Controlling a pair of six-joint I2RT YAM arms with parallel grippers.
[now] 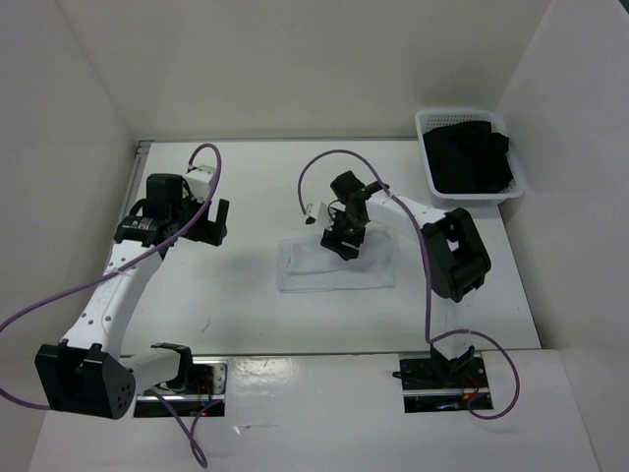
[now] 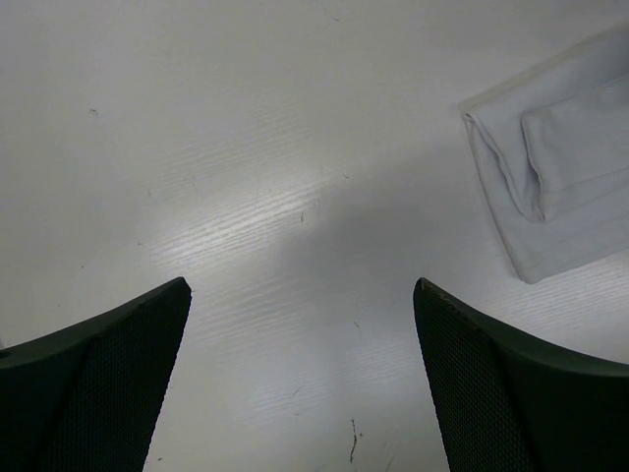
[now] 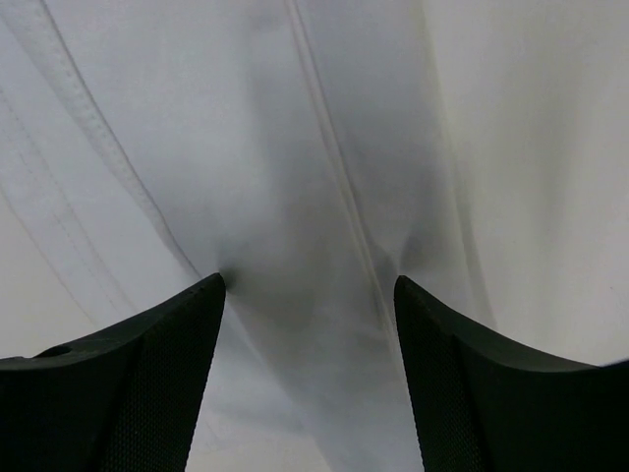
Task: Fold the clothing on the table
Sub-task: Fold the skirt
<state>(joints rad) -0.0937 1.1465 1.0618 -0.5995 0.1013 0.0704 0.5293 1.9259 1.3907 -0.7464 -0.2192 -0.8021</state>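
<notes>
The clothing [image 1: 334,267] is a white garment lying as a flat folded rectangle in the middle of the table [image 1: 246,177]. My right gripper [image 1: 345,242] stands over its upper middle. In the right wrist view its jaws are wide apart, and both fingertips [image 3: 211,290] press down on the fabric [image 3: 324,147], which dimples at each tip; a seam runs between them. My left gripper [image 1: 210,224] is off to the left of the clothing, open over bare table [image 2: 246,197] with nothing between its fingers [image 2: 147,334]. The garment's folded corner [image 2: 565,187] shows at the upper right of that view.
A small white slotted basket [image 1: 429,122] holding a black garment [image 1: 470,157] sits at the back right corner. White walls close in the table on the left, back and right. Purple cables loop from both arms.
</notes>
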